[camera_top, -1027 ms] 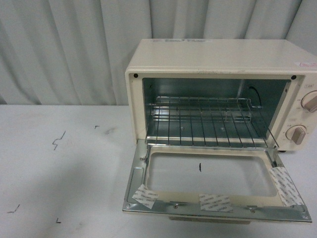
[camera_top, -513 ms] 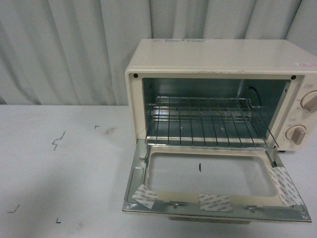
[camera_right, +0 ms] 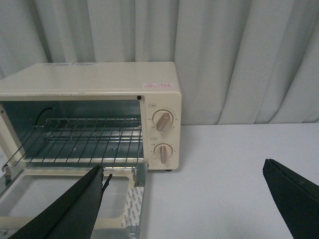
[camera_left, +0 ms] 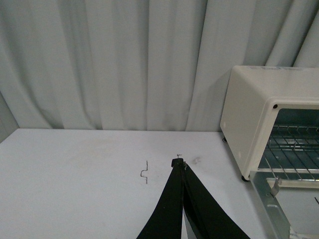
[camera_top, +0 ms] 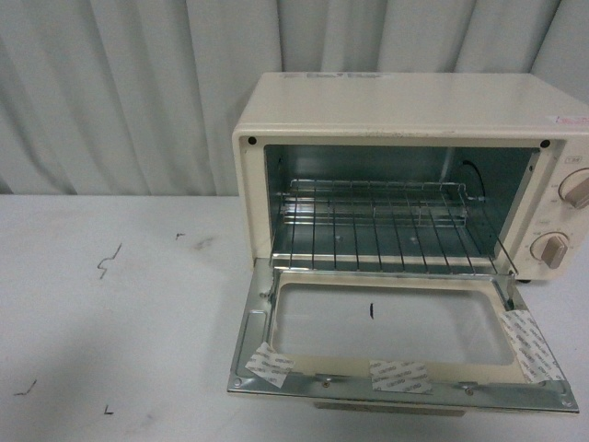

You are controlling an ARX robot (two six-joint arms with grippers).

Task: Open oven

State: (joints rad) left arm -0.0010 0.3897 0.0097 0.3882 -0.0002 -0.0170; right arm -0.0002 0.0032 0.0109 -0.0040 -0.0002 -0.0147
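The cream-white oven (camera_top: 405, 110) stands on the white table at the right. Its glass door (camera_top: 396, 336) hangs fully down, flat toward me, and the wire rack (camera_top: 382, 226) shows inside. Two beige knobs (camera_top: 563, 221) sit at its right side. Neither arm shows in the front view. In the left wrist view my left gripper (camera_left: 179, 162) is shut and empty, over the table left of the oven (camera_left: 259, 114). In the right wrist view my right gripper (camera_right: 182, 172) is open wide and empty, in front of the oven's (camera_right: 94, 84) right end, one finger (camera_right: 75, 209) above the door's corner.
A pale curtain (camera_top: 120, 92) hangs behind the table. Small dark marks (camera_top: 109, 261) are on the tabletop at the left. Strips of white tape (camera_top: 400, 376) are stuck along the door's inner frame.
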